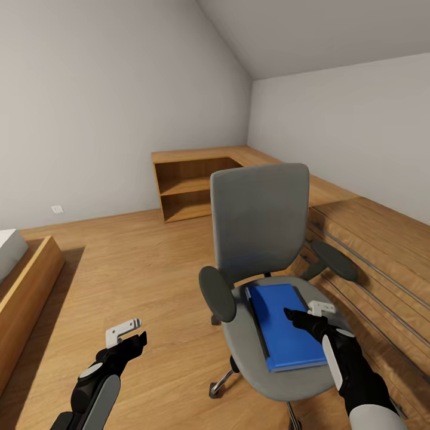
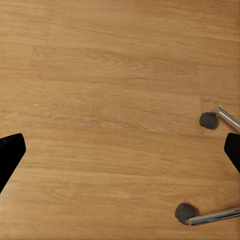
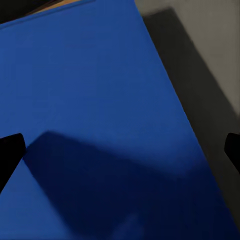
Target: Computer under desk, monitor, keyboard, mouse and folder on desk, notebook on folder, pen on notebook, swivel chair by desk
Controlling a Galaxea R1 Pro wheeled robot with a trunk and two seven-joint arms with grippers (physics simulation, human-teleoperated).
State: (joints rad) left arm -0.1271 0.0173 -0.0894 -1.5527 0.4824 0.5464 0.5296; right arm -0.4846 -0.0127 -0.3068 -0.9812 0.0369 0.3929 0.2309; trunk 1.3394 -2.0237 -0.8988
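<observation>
While the swivel chair [image 1: 263, 239] stands on the wooden floor [image 1: 137, 257], the folder [image 1: 285, 328] lies flat on its seat. Right gripper [image 1: 307, 315] hovers over it, fingers [image 3: 10, 155] apart; left gripper [image 1: 126, 335] hangs open above the floor. Thin, light, probably slick: best pinched at an overhanging edge.
</observation>
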